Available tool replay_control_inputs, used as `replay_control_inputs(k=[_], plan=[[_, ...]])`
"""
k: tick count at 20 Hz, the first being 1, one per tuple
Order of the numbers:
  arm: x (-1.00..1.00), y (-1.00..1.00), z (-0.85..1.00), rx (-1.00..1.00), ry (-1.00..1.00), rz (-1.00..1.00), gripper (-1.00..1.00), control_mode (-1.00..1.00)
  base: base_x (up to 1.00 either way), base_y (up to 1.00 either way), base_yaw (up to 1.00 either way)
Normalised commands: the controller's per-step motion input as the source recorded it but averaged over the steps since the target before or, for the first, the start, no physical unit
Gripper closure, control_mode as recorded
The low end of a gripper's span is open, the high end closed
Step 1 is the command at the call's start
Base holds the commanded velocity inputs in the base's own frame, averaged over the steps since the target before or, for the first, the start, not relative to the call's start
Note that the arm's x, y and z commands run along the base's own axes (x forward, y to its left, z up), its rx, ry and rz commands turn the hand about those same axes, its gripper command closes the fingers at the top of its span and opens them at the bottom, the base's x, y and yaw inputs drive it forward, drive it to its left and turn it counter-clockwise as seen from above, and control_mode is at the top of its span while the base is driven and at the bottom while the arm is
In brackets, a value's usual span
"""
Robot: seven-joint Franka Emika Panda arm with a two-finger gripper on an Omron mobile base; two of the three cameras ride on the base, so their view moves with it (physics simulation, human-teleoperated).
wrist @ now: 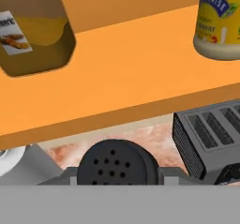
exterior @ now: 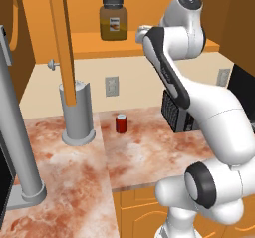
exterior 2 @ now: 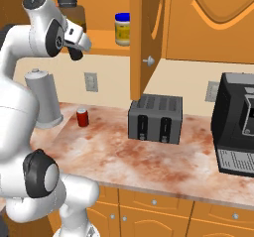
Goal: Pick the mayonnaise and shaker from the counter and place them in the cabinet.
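The mayonnaise (exterior 2: 122, 29) is seen standing upright on the cabinet shelf (exterior 2: 106, 48), at the upper centre of the right base frame; in the hand frame it occupies the upper right corner, resting on the orange shelf surface. That half of the task is judged complete.

A black perforated round top is seen at the bottom centre of the hand frame, directly between the finger positions; it is taken to be the shaker (wrist: 117, 164), held in the claw (exterior 2: 75, 53). The claw is judged to be clenched on the shaker, and the fingers themselves are seen on either side of it. The claw is seen at the upper left of the right base frame, just below and in front of the shelf edge, so the shaker is raised off the counter (exterior 2: 149, 156) but not yet set down.

An amber jar (exterior: 113, 19) is noted on the shelf at the upper centre of the left base frame, well apart from the mayonnaise. A red can (exterior: 121, 123), a toaster (exterior 2: 155, 118) and a grey canister (exterior: 77, 113) are noted on the counter.

Remaining work is judged to be: the shaker to be carried over the shelf edge, lowered onto the bare stretch between the two jars, and released.
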Motion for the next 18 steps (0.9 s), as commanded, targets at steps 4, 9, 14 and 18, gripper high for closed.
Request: replay_control_inputs(k=[4, 9, 14, 18], plan=[[0.19, 0.0, 0.29, 0.0, -0.13, 0.0, 1.0, -1.0, 0.0, 0.0, 0.0], [0.35, 0.0, 0.11, 0.0, -0.11, 0.0, 1.0, -1.0, 0.0, 0.0, 0.0], [0.42, 0.0, -0.05, 0.0, -0.03, 0.0, 1.0, -1.0, 0.0, 0.0, 0.0], [0.37, 0.0, -0.22, 0.0, 0.0, 0.0, 1.0, -1.0, 0.0, 0.0, 0.0]])
